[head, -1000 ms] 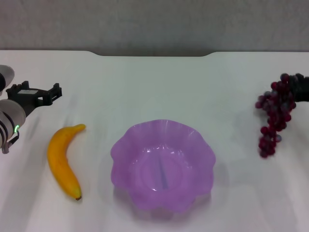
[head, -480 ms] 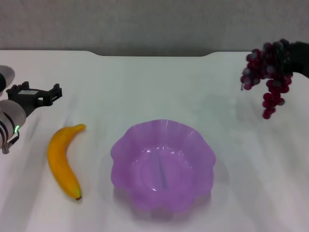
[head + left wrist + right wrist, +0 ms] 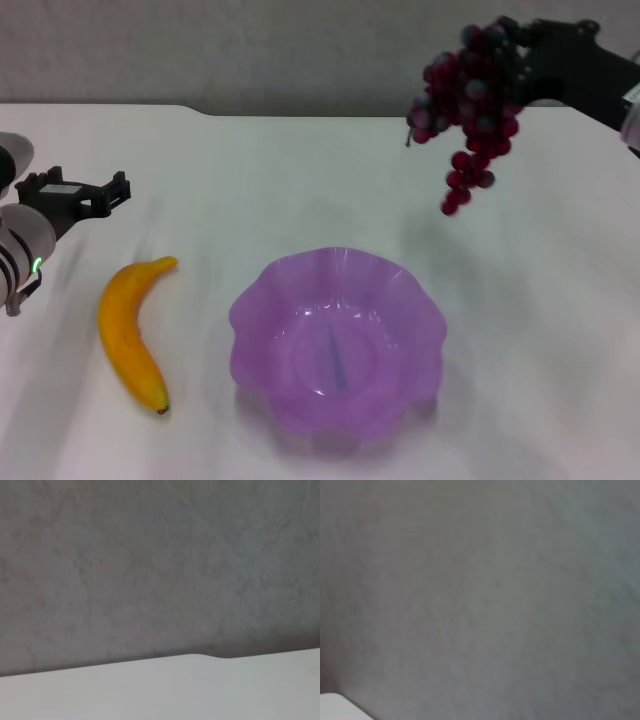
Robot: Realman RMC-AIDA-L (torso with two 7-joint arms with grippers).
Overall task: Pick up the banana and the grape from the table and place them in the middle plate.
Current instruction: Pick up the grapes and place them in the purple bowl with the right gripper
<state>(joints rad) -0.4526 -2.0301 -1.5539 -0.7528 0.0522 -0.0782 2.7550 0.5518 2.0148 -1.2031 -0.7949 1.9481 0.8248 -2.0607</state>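
Observation:
The dark red-purple grape bunch (image 3: 465, 110) hangs in the air from my right gripper (image 3: 510, 60), which is shut on its top, above the table behind and to the right of the purple scalloped plate (image 3: 262, 300). The plate stands at the table's front middle with nothing in it. The yellow-orange banana (image 3: 128, 335) lies on the white table (image 3: 300, 180) to the plate's left. My left gripper (image 3: 95, 197) hovers at the far left, behind the banana and apart from it. Both wrist views show only the grey wall and a strip of table edge.
The table's far edge has a notch (image 3: 315, 112) in the middle, with a grey wall behind it.
My right gripper has lifted the grape bunch off the table's right side and carried it up and to the left, toward the plate. The left arm, banana and plate have not moved.

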